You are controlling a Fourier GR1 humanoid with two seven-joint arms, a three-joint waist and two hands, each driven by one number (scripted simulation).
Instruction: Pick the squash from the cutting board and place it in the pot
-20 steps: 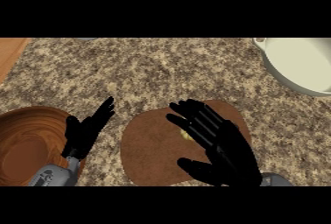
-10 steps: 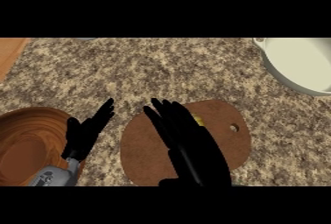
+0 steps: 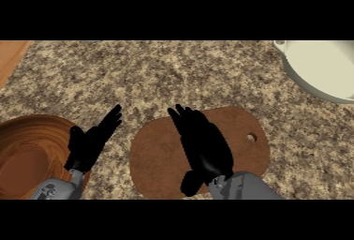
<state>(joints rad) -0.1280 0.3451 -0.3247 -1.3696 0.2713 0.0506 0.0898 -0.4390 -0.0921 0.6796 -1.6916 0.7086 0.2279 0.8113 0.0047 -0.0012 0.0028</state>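
Note:
The brown cutting board lies on the counter at the lower middle. My right hand stretches flat over its centre with straight fingers pointing away from me, open. No squash shows; whatever lies under the hand is hidden. The cream pot stands at the upper right, cut by the edge, well away from the hand. My left hand rests open left of the board, fingers up.
A round wooden bowl sits at the lower left, right beside my left hand. Speckled granite counter spreads between board and pot. A wooden strip borders the counter at the upper left.
My right hand has slid left across the board and drawn its fingers together. The yellow bit seen beside it earlier no longer shows. The left hand has not moved.

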